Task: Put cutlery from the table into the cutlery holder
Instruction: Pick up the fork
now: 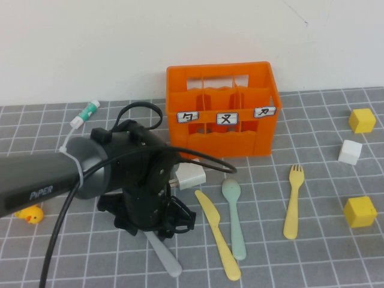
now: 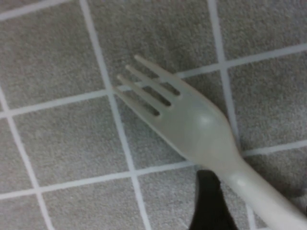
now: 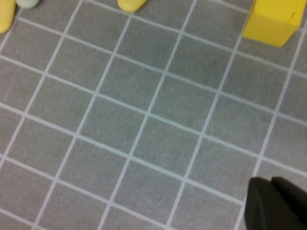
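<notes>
My left gripper (image 1: pixel 157 231) hangs low over the grey fork (image 1: pixel 168 259), whose handle sticks out from under the wrist towards the table's front. In the left wrist view the grey fork (image 2: pixel 192 124) lies flat on the tiles. One black finger (image 2: pixel 211 203) stands just beside its handle, and the left gripper (image 2: pixel 259 206) is open around the handle. A yellow knife (image 1: pixel 217 234), a pale green spoon (image 1: pixel 235 216) and a yellow fork (image 1: pixel 293 201) lie in front of the orange cutlery holder (image 1: pixel 222 111). My right gripper (image 3: pixel 276 206) is shut, holds nothing and hovers over bare tiles.
A white-and-green tube (image 1: pixel 85 114) lies at the back left and a yellow duck (image 1: pixel 30 214) at the left edge. Two yellow cubes (image 1: pixel 362 120) (image 1: pixel 360 211) and a white cube (image 1: pixel 350 152) sit on the right. A yellow cube (image 3: pixel 273 19) shows in the right wrist view.
</notes>
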`<act>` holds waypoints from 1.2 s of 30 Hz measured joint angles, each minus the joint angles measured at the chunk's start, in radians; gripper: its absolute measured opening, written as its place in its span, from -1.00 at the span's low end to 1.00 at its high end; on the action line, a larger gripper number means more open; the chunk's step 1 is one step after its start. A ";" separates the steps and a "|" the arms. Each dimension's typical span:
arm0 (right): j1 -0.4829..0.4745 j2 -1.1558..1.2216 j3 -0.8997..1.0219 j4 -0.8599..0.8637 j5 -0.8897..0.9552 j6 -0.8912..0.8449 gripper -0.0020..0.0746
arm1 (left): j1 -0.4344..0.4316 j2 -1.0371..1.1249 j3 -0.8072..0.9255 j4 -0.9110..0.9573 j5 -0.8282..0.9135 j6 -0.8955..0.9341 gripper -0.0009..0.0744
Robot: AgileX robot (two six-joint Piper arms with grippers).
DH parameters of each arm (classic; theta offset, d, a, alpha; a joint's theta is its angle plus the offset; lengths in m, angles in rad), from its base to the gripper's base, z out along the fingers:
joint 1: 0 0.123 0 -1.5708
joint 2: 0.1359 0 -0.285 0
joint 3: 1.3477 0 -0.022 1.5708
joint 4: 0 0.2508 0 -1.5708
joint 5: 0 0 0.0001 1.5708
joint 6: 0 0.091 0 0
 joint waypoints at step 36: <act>0.000 0.000 0.025 0.043 -0.007 -0.036 -0.95 | 0.000 0.035 -0.008 0.034 0.124 -0.083 -0.23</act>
